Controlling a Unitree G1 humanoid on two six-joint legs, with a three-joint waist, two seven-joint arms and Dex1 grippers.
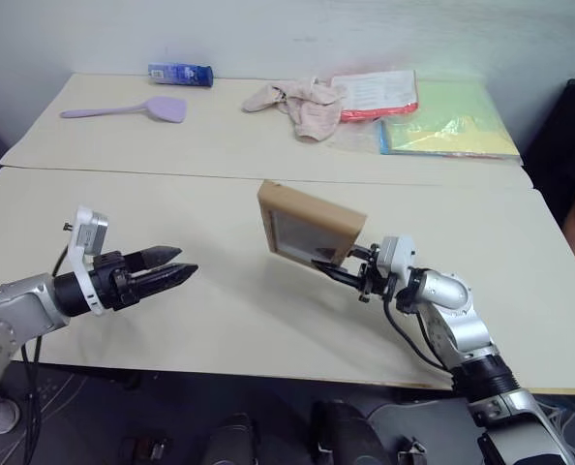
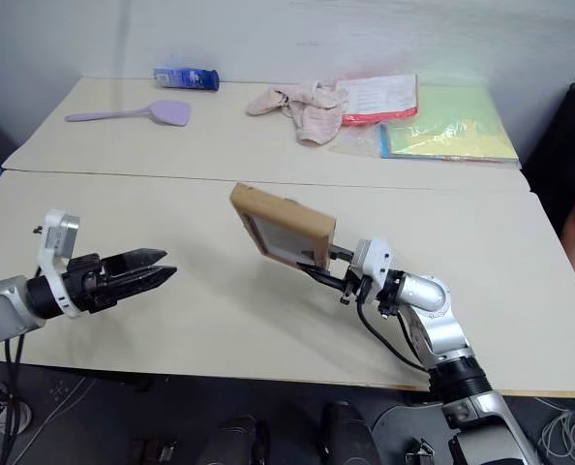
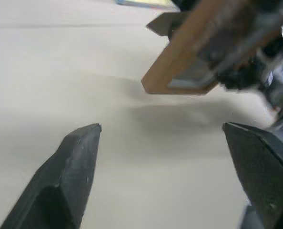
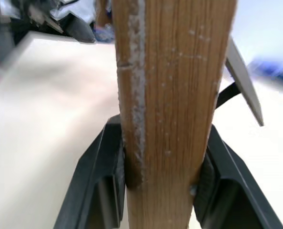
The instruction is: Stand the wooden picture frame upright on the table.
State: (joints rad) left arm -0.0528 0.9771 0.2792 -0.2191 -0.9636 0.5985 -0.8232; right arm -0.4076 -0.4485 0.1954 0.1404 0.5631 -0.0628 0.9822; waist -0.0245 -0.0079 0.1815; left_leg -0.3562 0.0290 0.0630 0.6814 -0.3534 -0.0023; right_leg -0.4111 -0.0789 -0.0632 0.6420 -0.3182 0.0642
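Right gripper (image 1: 338, 268) pinched wooden picture frame (image 1: 309, 225) by lower corner edge, frame held tilted in air above table (image 1: 220, 310), touching nothing else. Left gripper (image 1: 176, 267) hung apart to the side, fingers spread, empty. Frame looked light, stiff, smooth-edged; glass front likely fragile. Grip on wood rim seemed safest, clear of fold-out stand at back.

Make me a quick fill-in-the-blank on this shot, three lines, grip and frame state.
1. The wooden picture frame is clamped by the ____ gripper.
2. The left gripper holds ____.
3. The frame is held ____ the table, not resting on it.

Missing words: right; nothing; above
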